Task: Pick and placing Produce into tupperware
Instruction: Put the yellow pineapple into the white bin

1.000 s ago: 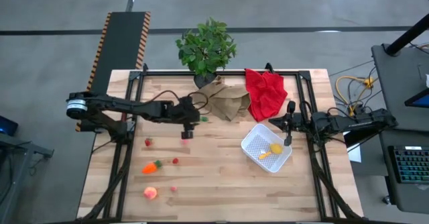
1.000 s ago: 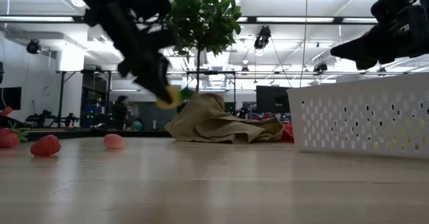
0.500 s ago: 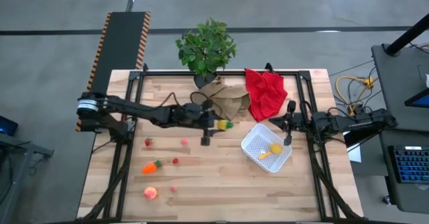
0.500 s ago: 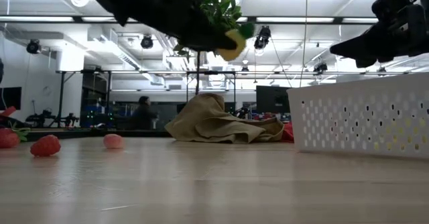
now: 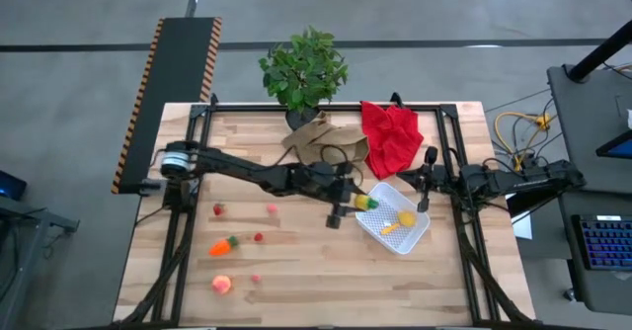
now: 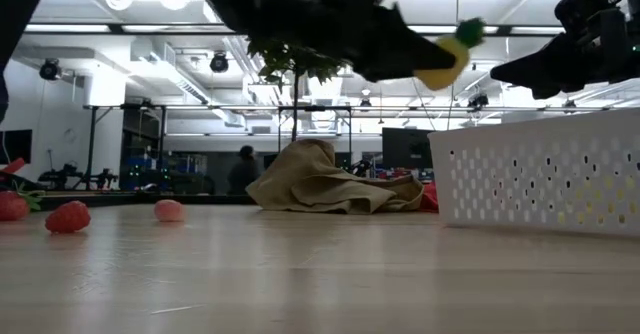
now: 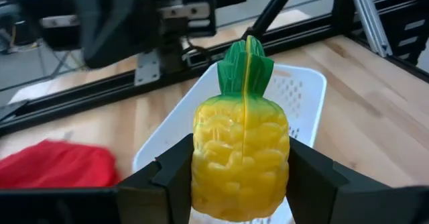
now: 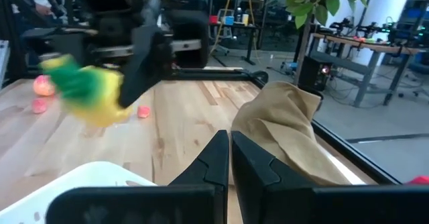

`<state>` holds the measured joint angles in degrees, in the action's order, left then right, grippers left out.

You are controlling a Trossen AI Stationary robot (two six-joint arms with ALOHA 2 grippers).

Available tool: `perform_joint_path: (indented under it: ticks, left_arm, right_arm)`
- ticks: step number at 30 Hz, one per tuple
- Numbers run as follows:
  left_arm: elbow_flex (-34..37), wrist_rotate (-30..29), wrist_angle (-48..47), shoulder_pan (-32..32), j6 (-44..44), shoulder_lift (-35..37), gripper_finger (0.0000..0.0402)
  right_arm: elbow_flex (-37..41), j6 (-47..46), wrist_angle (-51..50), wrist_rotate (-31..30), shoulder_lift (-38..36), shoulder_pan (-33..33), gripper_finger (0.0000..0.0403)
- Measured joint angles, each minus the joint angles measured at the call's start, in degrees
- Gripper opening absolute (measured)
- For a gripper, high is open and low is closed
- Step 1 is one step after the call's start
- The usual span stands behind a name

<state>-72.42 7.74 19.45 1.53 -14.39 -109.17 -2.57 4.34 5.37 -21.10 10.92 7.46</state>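
From above, the left hand [image 5: 357,203] is stretched across the counter [image 5: 296,271], clamped on the yellow-green pineapple [image 5: 366,202] right at the near-left rim of the tupperware [image 5: 373,226]. The pineapple's long axis lies roughly along the arm, green tip leading toward the tub. A second ago this hand was back near the middle-left of the counter; it has swept rightward since. The lemon [image 5: 406,218] already lies inside the tub. The right hand [image 5: 425,208], fingers pressed together, hangs over the tub's far-right edge, where it was before. The carrot [image 5: 223,245], the peach [image 5: 221,285] and small red berries [image 5: 259,237] sit well apart on the left side, with bare wood all around them. The brown paper bag [image 5: 331,147], the red cloth [image 5: 391,137] and the potted plant [image 5: 302,70] line the back edge.

At counter level, the pineapple [image 6: 444,62] rides high in the air, tilted, green end up, just short of the tub's perforated wall [image 6: 540,179]. Open air lies beneath it.

From the left wrist, the pineapple [image 7: 241,160] stands lengthwise between the two fingers [image 7: 171,177], with the white tub [image 7: 305,93] just beyond.

From the right wrist, closed fingers [image 8: 231,160] point toward the bag [image 8: 288,133]; the pineapple [image 8: 87,96] shows blurred beyond the tub's rim.
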Motion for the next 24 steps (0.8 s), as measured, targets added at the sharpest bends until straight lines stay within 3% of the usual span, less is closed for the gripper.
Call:
perform_joint_path:
  ticks: [12,24]
  left_arm:
    - [-8.8,2.7,-0.6,0.7,0.1,-9.2,0.0167]
    - [-8.9,2.8,-0.8,0.8,0.5,-10.5,0.0167]
  right_arm:
    - [0.0,0.5,0.0,-0.6,0.0,0.0,0.0009]
    - [0.0,0.6,0.0,-1.7,0.0,0.0,0.0009]
